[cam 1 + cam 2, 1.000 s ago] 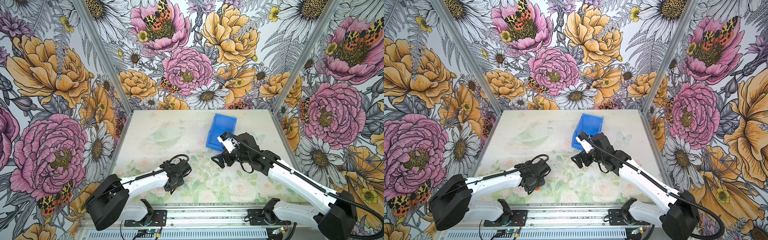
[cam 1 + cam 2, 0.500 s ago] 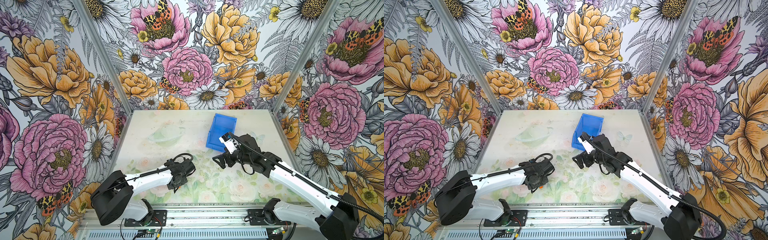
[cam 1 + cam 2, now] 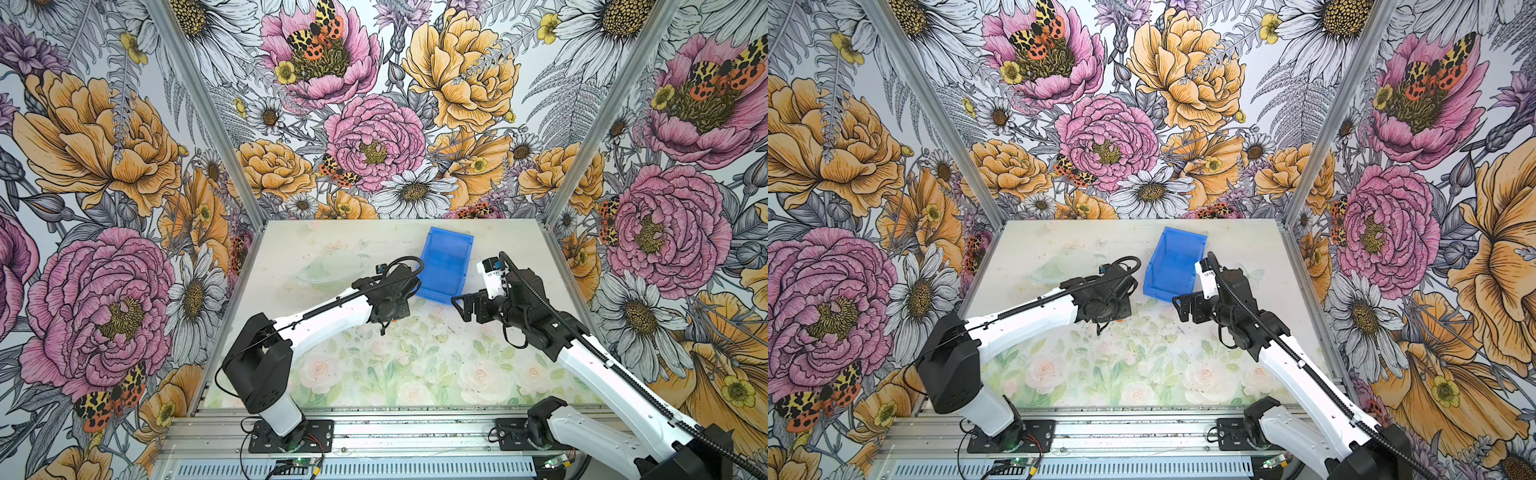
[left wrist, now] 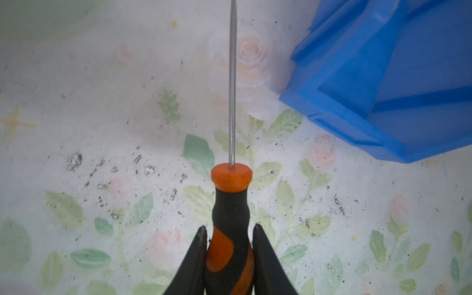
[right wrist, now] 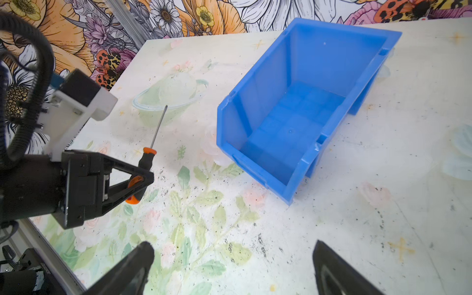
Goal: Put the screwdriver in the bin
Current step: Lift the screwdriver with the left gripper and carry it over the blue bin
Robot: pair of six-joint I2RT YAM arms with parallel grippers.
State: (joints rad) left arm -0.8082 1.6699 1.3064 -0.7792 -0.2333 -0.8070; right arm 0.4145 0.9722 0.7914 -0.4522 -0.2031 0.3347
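Screwdriver (image 4: 231,196) tight within left gripper (image 4: 229,227), beside bin (image 4: 398,84)

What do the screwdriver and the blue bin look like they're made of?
On the screwdriver, the thin shaft looks like bare metal, silvery with a slight sheen; the handle seems moulded plastic or rubber, matte, in orange and black swirls. The bin is probably moulded plastic: one even blue, smooth and slightly translucent walls with ribs and a folded rim.

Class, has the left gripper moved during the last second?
Yes. In a top view the left gripper has travelled up and right, toward the blue bin.
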